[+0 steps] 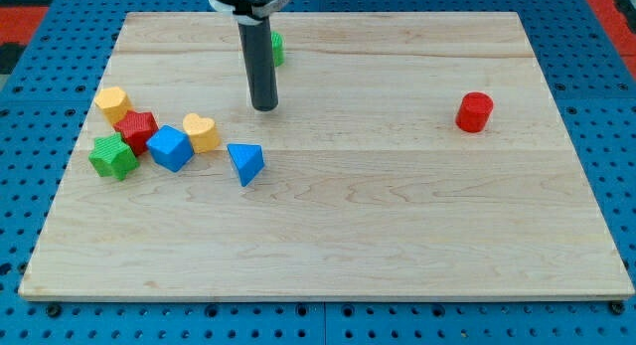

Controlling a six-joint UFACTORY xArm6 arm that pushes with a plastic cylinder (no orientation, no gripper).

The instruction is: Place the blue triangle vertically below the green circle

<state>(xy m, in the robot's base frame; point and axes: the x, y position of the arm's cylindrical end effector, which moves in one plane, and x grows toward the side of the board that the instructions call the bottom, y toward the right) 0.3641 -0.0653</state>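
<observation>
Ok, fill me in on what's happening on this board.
My tip rests on the wooden board, touching no block. The blue triangle lies below and slightly left of it in the view. The green circle sits near the view's top, mostly hidden behind the rod. A yellow hexagon, red star, green star, blue cube and yellow heart cluster left; a red cylinder stands alone right.

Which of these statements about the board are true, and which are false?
1. My tip touches the blue triangle. False: it stands apart, toward the view's top.
2. The green circle is partly hidden behind the rod. True.
3. The red cylinder stands alone at the view's right. True.
4. The yellow heart lies right of the blue triangle. False: it lies to its left.
</observation>
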